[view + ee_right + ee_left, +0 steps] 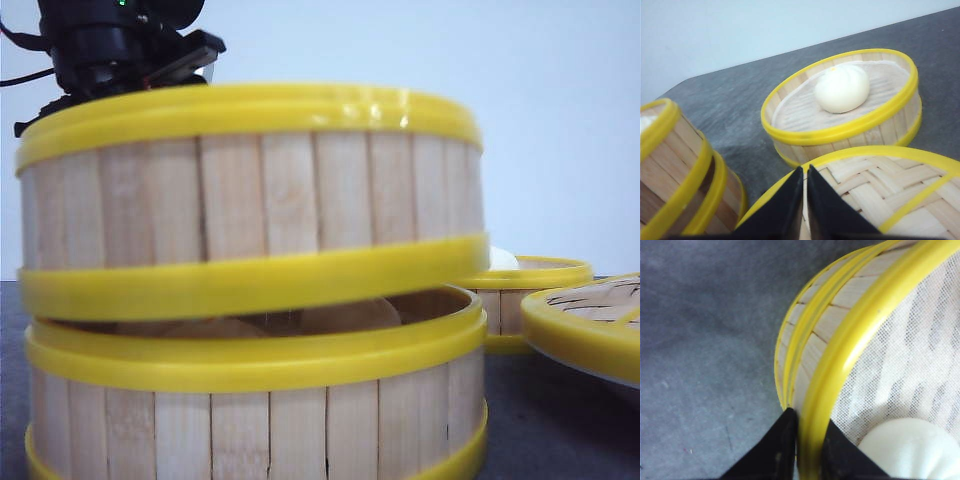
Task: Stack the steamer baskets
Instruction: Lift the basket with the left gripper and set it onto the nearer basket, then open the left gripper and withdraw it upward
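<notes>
One steamer basket (250, 190) hangs tilted just over a second steamer basket (250, 420) on the table, with a gap between them on the right. My left gripper (809, 426) is shut on the upper basket's yellow top rim (860, 325), one finger inside and one outside. A white bun (910, 450) lies on the cloth in that basket. A third steamer basket (840, 131) holding a bun (842, 89) stands further back on the right. My right gripper (805, 172) is shut on the edge of the woven lid (880, 185).
The lid (590, 320) hangs slanted above the grey table (560, 420) at the right, in front of the third basket (520, 290). Pale buns (340, 318) show through the gap in the lower basket. The left arm (120, 45) rises behind the upper basket.
</notes>
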Controlling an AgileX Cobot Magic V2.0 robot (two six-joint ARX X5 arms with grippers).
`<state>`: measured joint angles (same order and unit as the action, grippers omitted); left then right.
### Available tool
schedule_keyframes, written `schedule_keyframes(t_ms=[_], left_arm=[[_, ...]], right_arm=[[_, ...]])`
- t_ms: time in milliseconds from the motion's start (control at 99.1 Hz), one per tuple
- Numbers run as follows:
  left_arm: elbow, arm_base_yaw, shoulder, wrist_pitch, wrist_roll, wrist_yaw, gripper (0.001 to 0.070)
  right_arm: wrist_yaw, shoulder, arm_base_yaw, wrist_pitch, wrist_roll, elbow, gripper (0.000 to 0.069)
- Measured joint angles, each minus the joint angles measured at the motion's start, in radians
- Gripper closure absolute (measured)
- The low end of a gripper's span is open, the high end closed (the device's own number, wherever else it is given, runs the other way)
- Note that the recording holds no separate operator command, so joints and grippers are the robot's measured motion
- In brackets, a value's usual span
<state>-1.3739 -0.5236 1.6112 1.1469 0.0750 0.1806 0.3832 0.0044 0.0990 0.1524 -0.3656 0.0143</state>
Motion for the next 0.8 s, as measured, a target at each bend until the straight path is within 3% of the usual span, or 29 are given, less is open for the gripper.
schedule_keyframes(t_ms=[716,797], left_arm=[[0.002,-0.025,0.03,-0.023,0.022,-0.036,0.0684],[0.002,-0.025,0.03,-0.031,0.026,-0.032,0.0633]], right_arm=[[0.004,0.0,0.0,0.0,-0.009,0.0,0.0681],[0.004,0.0,0.0,0.0,-0.009,0.0,0.0681]])
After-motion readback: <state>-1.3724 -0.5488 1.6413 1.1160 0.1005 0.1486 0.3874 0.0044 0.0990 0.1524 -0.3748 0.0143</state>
